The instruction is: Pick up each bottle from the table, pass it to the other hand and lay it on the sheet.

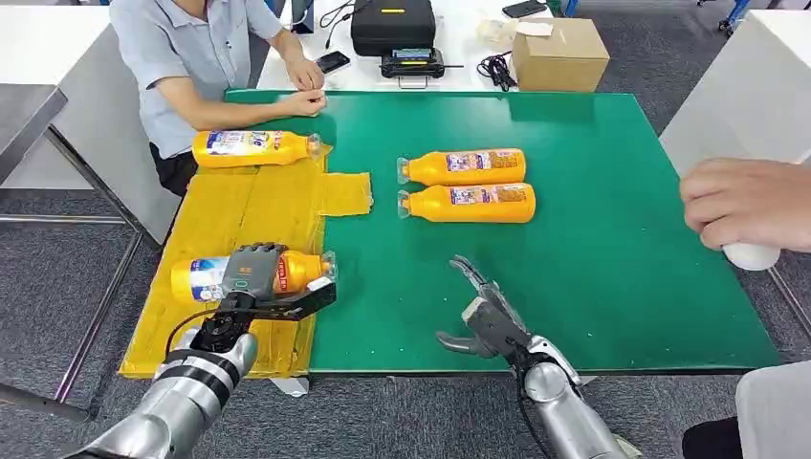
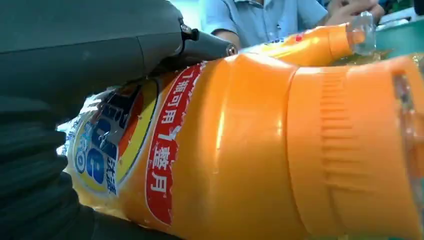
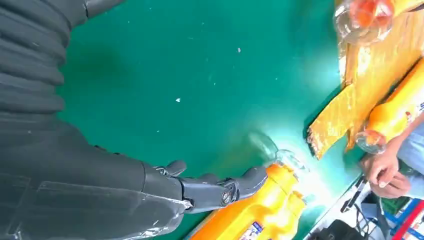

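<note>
Your left hand (image 1: pixel 251 279) grips a bottle (image 1: pixel 296 271) lying on the yellow sheet (image 1: pixel 239 206); your right hand (image 1: pixel 483 311) hovers released over the green bench (image 1: pixel 622 268). Farther off, two bottles (image 1: pixel 466 185) lie mid-bench, another bottle (image 1: pixel 251 148) at the sheet's far end.

I see the bottle (image 2: pixel 260 150) in my left hand (image 1: pixel 251 277) is glossy orange plastic with a ribbed collar and a clear plastic cap. Its label looks like a shiny printed film. The sheet (image 1: pixel 239 215) is yellow, shiny and a bit wrinkled. The mat (image 1: pixel 593 249) is smooth glossy green. The arms (image 1: pixel 191 392) are silver metal with a soft shine. The box (image 1: pixel 559 55) is plain brown cardboard.
</note>
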Controlling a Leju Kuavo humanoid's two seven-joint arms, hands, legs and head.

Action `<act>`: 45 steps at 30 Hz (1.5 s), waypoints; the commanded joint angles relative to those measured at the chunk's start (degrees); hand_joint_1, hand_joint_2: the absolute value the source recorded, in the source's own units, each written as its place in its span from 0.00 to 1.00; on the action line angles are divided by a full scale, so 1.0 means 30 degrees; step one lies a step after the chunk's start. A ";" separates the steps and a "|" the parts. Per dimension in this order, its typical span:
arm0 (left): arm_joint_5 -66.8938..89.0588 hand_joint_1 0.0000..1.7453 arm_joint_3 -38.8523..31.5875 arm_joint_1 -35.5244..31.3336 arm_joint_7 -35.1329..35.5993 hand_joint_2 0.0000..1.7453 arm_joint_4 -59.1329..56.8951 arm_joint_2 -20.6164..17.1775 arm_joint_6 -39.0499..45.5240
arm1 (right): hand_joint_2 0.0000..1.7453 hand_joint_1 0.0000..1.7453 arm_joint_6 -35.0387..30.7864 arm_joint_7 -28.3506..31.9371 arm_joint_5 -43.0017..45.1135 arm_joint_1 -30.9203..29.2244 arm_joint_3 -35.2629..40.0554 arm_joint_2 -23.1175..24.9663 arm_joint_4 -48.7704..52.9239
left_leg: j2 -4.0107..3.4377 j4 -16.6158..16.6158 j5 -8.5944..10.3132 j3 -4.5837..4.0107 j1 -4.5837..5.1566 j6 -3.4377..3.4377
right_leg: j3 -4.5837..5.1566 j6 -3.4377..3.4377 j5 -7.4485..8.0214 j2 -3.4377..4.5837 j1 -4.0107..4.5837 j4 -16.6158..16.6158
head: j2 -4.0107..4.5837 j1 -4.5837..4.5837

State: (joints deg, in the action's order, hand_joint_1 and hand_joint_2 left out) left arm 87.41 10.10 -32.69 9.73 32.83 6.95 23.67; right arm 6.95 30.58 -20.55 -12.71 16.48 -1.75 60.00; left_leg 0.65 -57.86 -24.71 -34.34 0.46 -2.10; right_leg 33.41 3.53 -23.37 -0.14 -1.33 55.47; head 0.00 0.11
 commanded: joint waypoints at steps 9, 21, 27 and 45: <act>0.0013 0.89 0.1164 -0.1658 -0.0034 1.00 -0.3493 -0.0390 -0.1406 | 1.00 0.00 0.0300 -0.0164 -0.0207 -0.0425 -0.0519 0.0139 -0.0398 | -0.0034 0.0006 -0.0001 0.0102 -0.0011 0.0030 | -0.0085 -0.0035 0.0002 0.0023 0.0013 0.0004 | 0.0000 -0.0007; -0.1837 0.00 0.0769 -0.1955 -0.1418 1.00 -0.4260 0.0174 -0.3850 | 1.00 0.00 0.0321 -0.0058 -0.0362 -0.0241 -0.0759 0.0193 -0.0254 | -0.0042 -0.0001 -0.0014 0.0153 -0.0027 0.0048 | -0.0139 -0.0061 -0.0007 0.0026 0.0031 -0.0001 | 0.0000 -0.0007; -0.3443 0.00 0.0171 -0.1829 -0.2574 1.00 -0.4145 0.0348 -0.4471 | 1.00 0.00 0.0326 0.0036 -0.0390 -0.0244 -0.1057 0.0209 -0.0375 | -0.0049 0.0024 -0.0004 0.0178 -0.0004 0.0033 | -0.0161 -0.0041 -0.0001 0.0037 0.0008 -0.0010 | 0.0000 -0.0007; -0.5940 0.00 0.1464 -0.1287 -0.5288 1.00 -0.2240 0.0877 -0.1441 | 1.00 0.00 0.0225 0.0258 -0.0454 0.0015 -0.1331 0.0115 -0.0255 | -0.0012 0.0019 -0.0004 0.0182 -0.0008 0.0036 | -0.0177 -0.0044 -0.0009 0.0001 0.0012 -0.0012 | 0.0000 -0.0007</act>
State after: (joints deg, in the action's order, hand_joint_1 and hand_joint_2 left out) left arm 70.51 11.23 -39.07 -3.26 25.16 7.67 12.61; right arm 7.72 31.06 -21.92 -12.29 14.14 -1.27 60.33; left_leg 0.69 -57.86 -24.69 -33.93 0.47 -2.08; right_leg 33.02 3.52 -23.36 -0.17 -1.34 55.49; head 0.00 0.09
